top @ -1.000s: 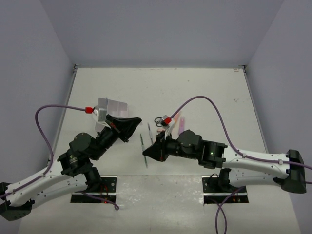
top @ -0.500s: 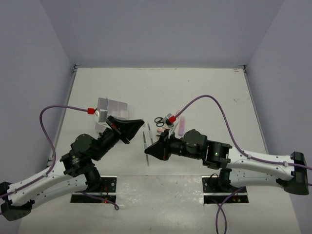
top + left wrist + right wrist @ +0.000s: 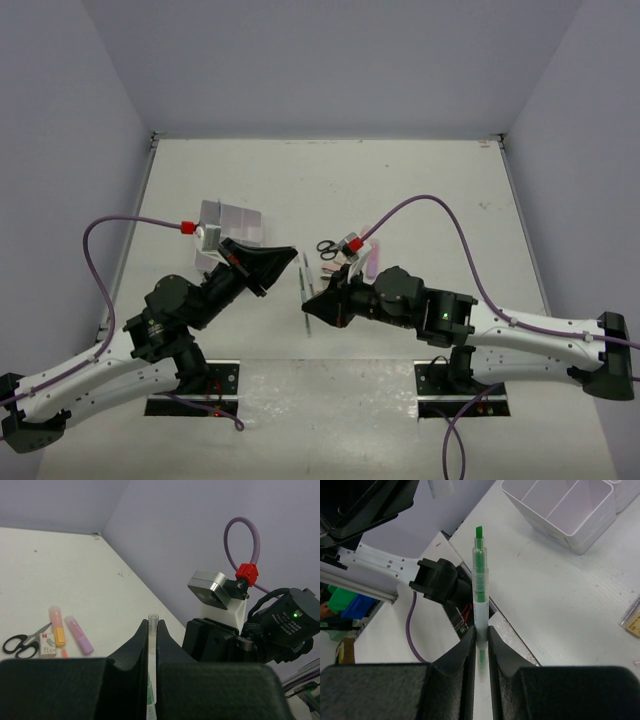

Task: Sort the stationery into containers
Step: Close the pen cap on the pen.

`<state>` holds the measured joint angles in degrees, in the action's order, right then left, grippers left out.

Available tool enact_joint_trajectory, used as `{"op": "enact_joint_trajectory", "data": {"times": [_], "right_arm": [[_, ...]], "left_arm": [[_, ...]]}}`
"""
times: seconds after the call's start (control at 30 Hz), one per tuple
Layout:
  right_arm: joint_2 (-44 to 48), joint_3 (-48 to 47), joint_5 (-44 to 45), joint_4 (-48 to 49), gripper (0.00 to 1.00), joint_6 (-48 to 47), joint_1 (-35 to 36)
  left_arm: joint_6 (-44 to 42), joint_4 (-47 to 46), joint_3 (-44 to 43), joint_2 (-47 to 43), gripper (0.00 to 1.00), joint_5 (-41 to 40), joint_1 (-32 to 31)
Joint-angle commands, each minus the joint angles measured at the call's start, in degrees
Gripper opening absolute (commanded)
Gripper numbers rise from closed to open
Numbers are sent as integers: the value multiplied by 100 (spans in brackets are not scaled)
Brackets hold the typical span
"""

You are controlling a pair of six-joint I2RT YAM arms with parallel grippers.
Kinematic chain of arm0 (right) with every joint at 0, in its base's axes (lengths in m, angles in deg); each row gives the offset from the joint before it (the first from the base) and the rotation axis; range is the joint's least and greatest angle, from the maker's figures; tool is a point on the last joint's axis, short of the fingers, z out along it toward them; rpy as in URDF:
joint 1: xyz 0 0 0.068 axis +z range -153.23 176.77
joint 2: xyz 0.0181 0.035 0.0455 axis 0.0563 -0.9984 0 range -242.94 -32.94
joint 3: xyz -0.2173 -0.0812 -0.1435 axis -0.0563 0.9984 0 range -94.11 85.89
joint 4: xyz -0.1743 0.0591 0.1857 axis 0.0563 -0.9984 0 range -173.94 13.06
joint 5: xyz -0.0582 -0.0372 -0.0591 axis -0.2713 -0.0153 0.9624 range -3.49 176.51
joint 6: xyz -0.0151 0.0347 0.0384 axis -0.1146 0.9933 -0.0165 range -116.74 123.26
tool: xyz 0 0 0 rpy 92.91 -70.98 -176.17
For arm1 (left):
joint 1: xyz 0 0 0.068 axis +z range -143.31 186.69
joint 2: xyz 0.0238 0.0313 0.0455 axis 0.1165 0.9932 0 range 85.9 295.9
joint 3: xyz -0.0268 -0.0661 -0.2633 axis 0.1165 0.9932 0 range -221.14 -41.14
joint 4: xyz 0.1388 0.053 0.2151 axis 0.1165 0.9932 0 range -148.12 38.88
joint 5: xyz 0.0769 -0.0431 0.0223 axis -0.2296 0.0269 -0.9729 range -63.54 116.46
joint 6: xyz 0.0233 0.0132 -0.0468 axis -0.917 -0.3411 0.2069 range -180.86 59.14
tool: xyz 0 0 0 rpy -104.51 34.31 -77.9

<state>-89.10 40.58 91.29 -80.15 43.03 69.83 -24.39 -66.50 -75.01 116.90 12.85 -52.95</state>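
My left gripper (image 3: 288,254) hangs above the table centre, and in the left wrist view (image 3: 152,626) it is shut on a small clear pen (image 3: 152,617) cap whose end pokes past the tips. My right gripper (image 3: 311,305) faces it from the right, and in the right wrist view (image 3: 480,632) it is shut on a clear pen with green ink (image 3: 479,575). A thin pen (image 3: 304,278) shows between the two grippers. The clear organiser box (image 3: 234,216) stands at the left behind my left gripper, and it also shows in the right wrist view (image 3: 560,510).
Black-handled scissors (image 3: 327,248), a lilac bar (image 3: 373,261) and small items lie behind my right gripper. The left wrist view shows the scissors (image 3: 20,644), an orange marker (image 3: 58,629), the lilac bar (image 3: 79,635) and a small eraser (image 3: 47,645).
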Motion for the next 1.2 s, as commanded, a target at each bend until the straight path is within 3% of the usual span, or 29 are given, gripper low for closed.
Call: {"op": "enact_joint_trajectory", "data": {"times": [0.0,1.17], "right_arm": [[90,-303,94,4,0,-66,-2],[237,-451,206,-207,0,-127,5]], "left_arm": [[36,-270,99,0,0,86,40],[236,-516,325,134,0,323,38]]}}
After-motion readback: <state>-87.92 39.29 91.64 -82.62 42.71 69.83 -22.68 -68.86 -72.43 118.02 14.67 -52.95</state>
